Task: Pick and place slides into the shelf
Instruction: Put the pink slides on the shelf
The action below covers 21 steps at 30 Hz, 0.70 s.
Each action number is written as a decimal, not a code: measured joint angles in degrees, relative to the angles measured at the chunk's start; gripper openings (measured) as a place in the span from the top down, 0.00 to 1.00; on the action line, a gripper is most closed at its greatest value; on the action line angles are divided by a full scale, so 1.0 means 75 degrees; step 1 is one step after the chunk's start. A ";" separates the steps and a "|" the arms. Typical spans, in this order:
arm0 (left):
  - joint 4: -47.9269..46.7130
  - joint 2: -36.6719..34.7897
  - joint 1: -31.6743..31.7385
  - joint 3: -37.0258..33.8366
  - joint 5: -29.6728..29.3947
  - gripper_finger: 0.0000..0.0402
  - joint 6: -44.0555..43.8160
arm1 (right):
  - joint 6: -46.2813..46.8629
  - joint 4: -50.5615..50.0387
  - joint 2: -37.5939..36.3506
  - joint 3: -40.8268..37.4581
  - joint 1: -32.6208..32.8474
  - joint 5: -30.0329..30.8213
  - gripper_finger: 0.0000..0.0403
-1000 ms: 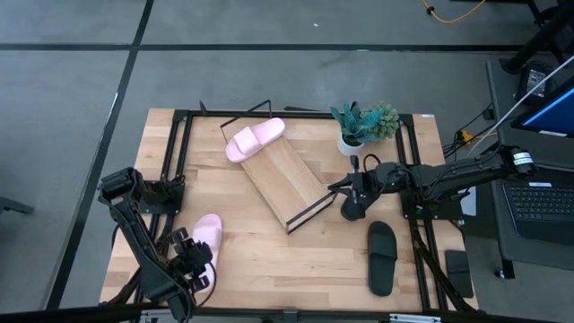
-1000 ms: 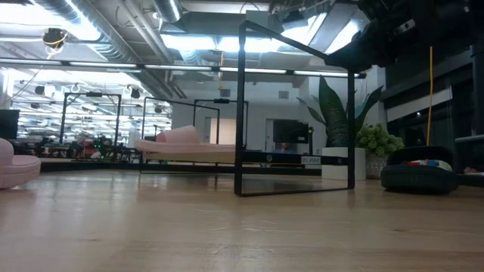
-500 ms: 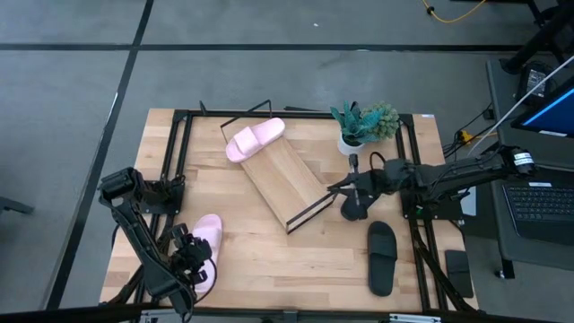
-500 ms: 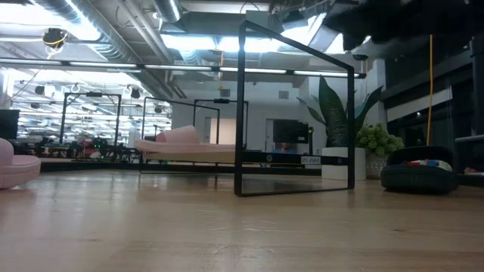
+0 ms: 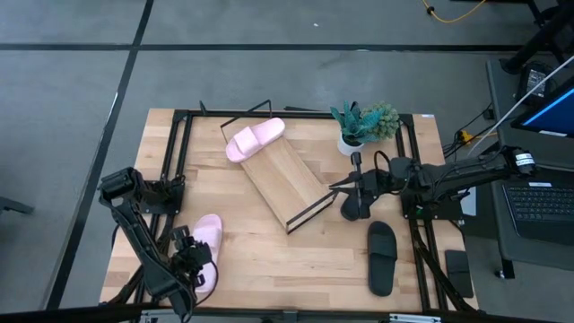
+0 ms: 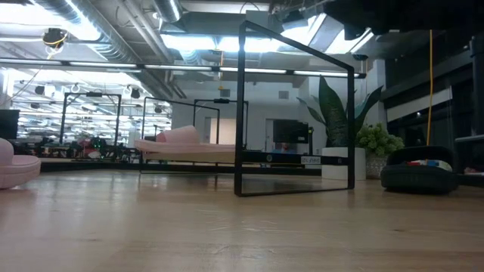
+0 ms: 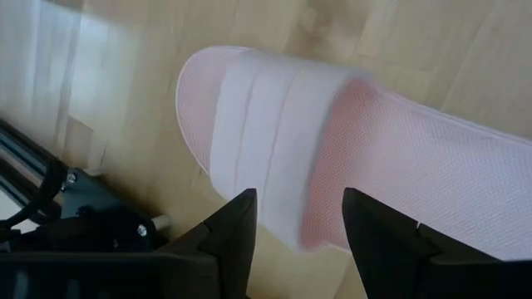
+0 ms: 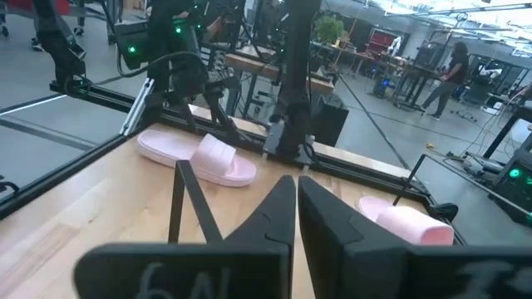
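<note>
Left gripper (image 7: 295,241) spread wide over pink slide (image 7: 349,158); right gripper (image 8: 295,220) closed, empty

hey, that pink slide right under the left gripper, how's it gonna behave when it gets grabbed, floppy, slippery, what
The pink slide looks like moulded foam, so probably light and slightly springy rather than floppy. Its wide ribbed strap should give the open left gripper decent purchase. It lies flat on the table, so it seems unlikely to roll or tip.

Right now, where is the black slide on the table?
In the high view the black slide lies flat at the table's near right, apart from the shelf, just below the right claw.
</note>
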 joint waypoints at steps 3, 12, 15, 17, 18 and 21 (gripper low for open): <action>0.0174 0.0000 0.0004 -0.0214 0.0013 0.58 0.0162 | -0.0001 0.0004 0.0000 0.0000 0.0000 0.0001 0.95; 0.0215 0.0000 0.0338 -0.0659 0.0022 0.58 0.0399 | 0.0012 0.0004 0.0000 0.0000 0.0000 0.0001 0.95; 0.0227 0.0000 0.0461 -0.0704 0.0022 0.59 0.0402 | 0.0015 0.0004 0.0000 0.0000 0.0000 0.0001 0.95; 0.0252 0.0000 0.0523 -0.0710 0.0022 0.61 0.0402 | 0.0010 0.0004 0.0000 0.0000 0.0000 0.0004 0.95; 0.0273 0.0000 0.0546 -0.0710 0.0022 0.62 0.0402 | 0.0009 0.0004 0.0000 0.0000 0.0000 0.0004 0.95; 0.0355 0.0000 0.0600 -0.0710 0.0025 0.69 0.0402 | 0.0020 0.0003 0.0000 0.0000 0.0000 0.0004 0.95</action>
